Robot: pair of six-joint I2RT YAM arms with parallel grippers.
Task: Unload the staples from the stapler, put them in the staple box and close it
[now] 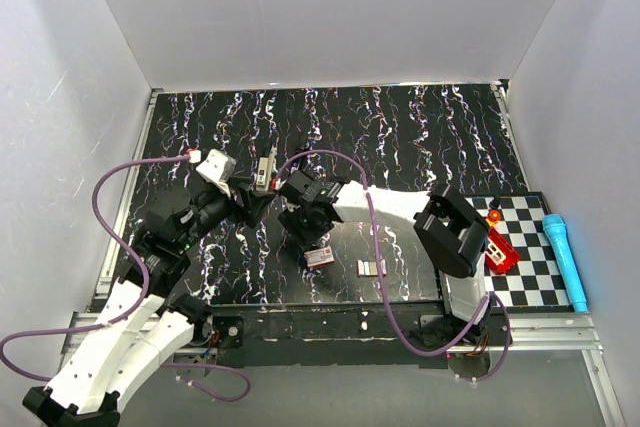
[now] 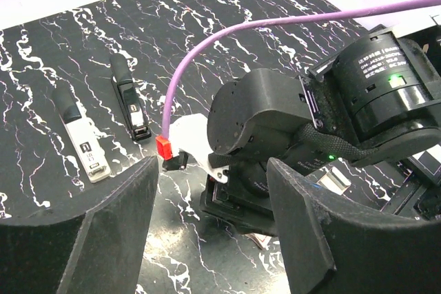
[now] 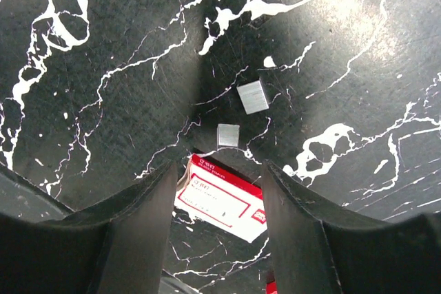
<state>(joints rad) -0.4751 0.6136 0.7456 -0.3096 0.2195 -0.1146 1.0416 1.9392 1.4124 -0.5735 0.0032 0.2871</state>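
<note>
Mat [image 1: 400,137]: black, white-veined, with white walls around it.
Right gripper [image 3: 219,177]: jaws apart, empty.
Staple box [image 3: 220,201]: one, red-and-white, under the fingers, which cover its edges.
Staple blocks [image 3: 253,96]: two, grey, just beyond the box.
Left gripper [image 2: 210,191]: jaws apart, empty; right arm's wrist [image 2: 262,122] blocks the view ahead.
Stapler [image 2: 83,141]: one, lying ahead-left, apart from both grippers.
Black tool [image 2: 129,101]: one, beside the stapler and farther off.
</note>
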